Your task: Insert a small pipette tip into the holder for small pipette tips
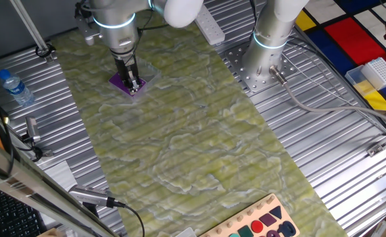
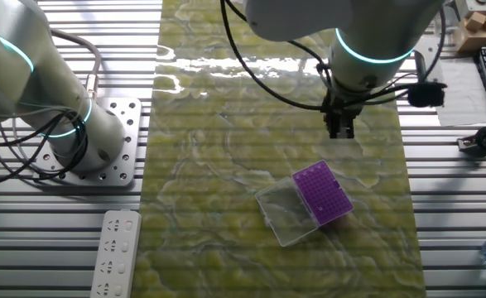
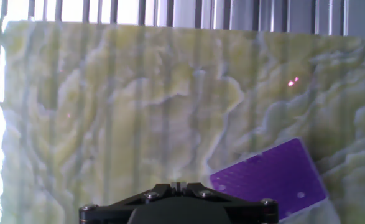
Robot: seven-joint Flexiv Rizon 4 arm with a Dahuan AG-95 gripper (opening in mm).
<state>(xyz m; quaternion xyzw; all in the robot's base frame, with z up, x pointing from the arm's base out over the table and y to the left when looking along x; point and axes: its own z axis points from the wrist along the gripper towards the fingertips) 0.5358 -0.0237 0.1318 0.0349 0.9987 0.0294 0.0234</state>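
Observation:
The holder for small pipette tips (image 2: 321, 192) is a flat purple square box dotted with holes, lying on the green patterned mat. Its clear cover (image 2: 286, 213) lies open beside it. In one fixed view my gripper (image 1: 133, 81) hangs over the holder (image 1: 122, 83). The other fixed view shows the gripper (image 2: 341, 130) raised above the mat, just beyond the holder's far side. In the hand view the holder (image 3: 269, 180) sits at lower right of the gripper (image 3: 179, 185), whose fingers are pressed together. The small pipette tip does not show in any view.
A white gridded rack on a pale blue tray (image 1: 379, 72) stands at the far right. A second arm's base (image 2: 81, 136) is bolted beside the mat, with a white power strip (image 2: 118, 252) near it. A water bottle (image 1: 15, 87) and a shape board (image 1: 265, 224) lie at the edges.

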